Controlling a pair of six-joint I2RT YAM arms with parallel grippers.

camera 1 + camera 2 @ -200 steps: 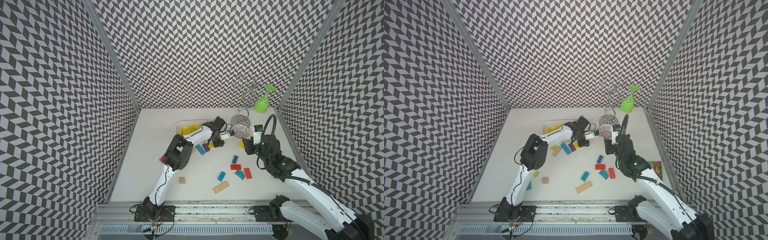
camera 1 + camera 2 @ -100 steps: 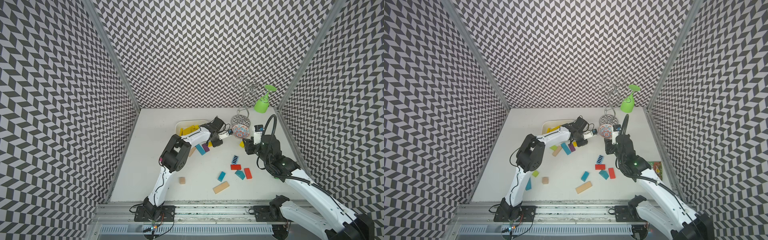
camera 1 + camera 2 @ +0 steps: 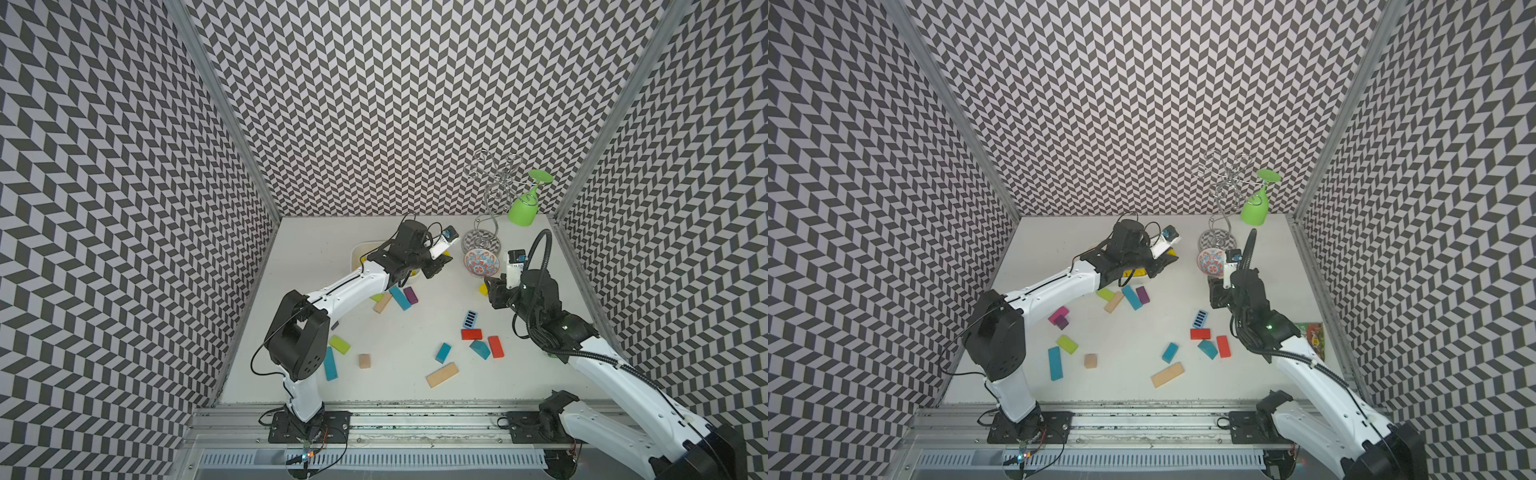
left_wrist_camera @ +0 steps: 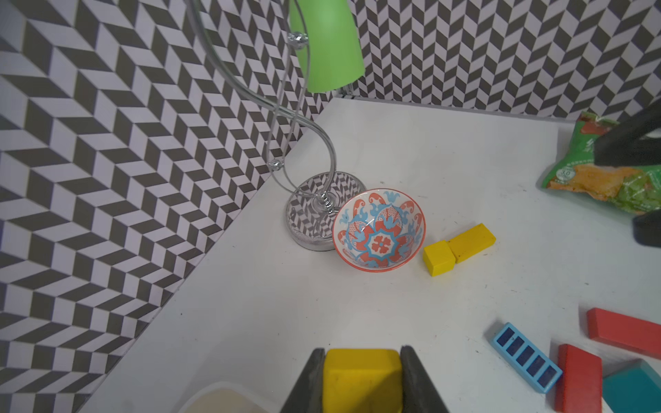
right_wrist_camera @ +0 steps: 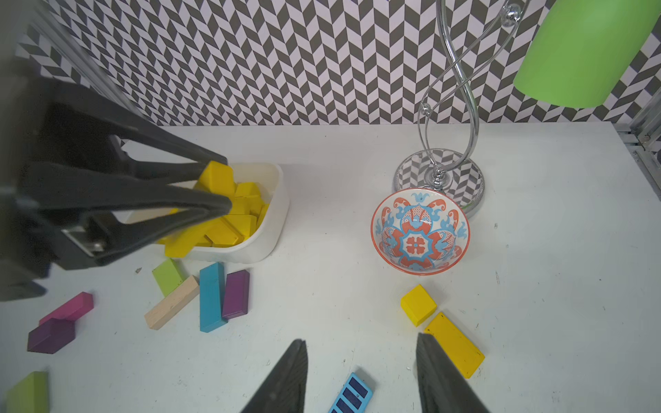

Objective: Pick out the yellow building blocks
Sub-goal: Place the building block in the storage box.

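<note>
Writing is scarce on this table: the only printed thing is a green snack packet near the right wall, and its lettering is too small and blurred to read (a round badge on it may carry a number). The left gripper is clamped on a yellow block, the jaws drawn close with the block filling the gap between them. Seen from the right wrist, that grip hangs over the white tub, which holds a heap of yellow building blocks. The right gripper stands about half open with nothing between its jaws, near the patterned bowl. Two more yellow pieces lie on the table just beside that bowl: a yellow cube and, close against it, a yellow bar, whose near end lies just beside one right fingertip. A blue ridged block lies on the table under the open jaws
</note>
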